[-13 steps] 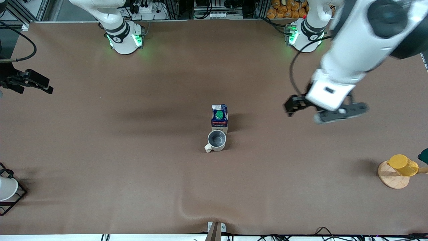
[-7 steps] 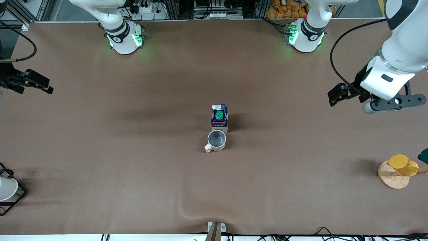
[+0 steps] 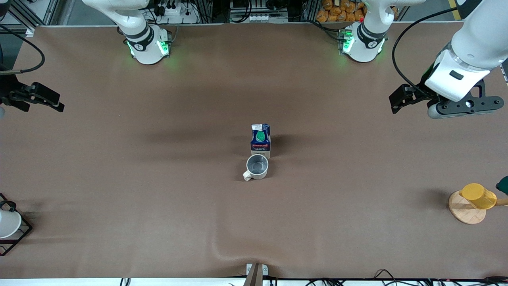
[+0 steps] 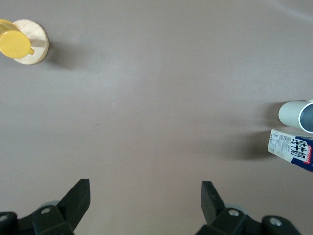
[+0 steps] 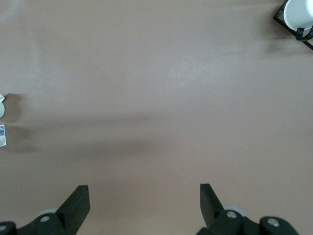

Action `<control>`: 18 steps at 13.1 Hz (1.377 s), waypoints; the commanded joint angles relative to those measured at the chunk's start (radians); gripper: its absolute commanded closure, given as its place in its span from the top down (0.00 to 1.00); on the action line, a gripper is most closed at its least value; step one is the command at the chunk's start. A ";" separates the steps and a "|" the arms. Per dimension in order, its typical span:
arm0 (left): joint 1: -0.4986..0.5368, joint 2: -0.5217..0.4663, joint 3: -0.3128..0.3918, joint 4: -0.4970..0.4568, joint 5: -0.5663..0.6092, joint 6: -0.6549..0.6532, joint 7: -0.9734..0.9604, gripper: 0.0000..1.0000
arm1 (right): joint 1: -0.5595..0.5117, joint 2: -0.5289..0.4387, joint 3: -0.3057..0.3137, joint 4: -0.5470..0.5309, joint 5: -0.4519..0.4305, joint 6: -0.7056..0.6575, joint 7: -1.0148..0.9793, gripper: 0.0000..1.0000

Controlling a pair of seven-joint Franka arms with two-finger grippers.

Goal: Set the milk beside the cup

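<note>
The milk point(image 3: 260, 141), a dark-blue carton with a green cap, stands upright in the middle of the table. The cup point(image 3: 257, 167), a beige mug with a grey inside, sits just nearer to the front camera, almost touching the milk. In the left wrist view the milk point(image 4: 293, 149) and the cup point(image 4: 296, 115) show side by side at the edge. My left gripper point(image 3: 462, 105) hangs open and empty over bare table toward the left arm's end, well apart from both point(image 4: 145, 188). My right gripper point(image 3: 35, 97) waits open and empty over the right arm's end point(image 5: 144, 191).
A yellow cup point(image 3: 478, 195) hangs on a wooden mug stand at the left arm's end, near the front camera. A white cup point(image 3: 8, 222) sits in a black wire rack point(image 3: 22, 234) at the right arm's end. The brown cloth has a wrinkle point(image 3: 234, 254).
My left arm has swung away from the milk, out toward the left arm's end and toward the bases. The milk, the cup and the right arm have stayed put.
</note>
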 commanded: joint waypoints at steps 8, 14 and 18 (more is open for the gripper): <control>0.024 -0.142 0.024 -0.122 -0.010 -0.035 0.062 1.00 | 0.008 0.010 -0.001 0.016 -0.008 0.001 0.009 1.00; 0.027 -0.184 0.055 -0.208 -0.004 0.043 0.140 1.00 | 0.008 0.015 -0.001 0.016 -0.008 0.003 0.009 1.00; 0.027 -0.176 0.087 -0.187 -0.005 0.048 0.168 1.00 | 0.008 0.016 -0.001 0.016 -0.008 0.009 0.009 1.00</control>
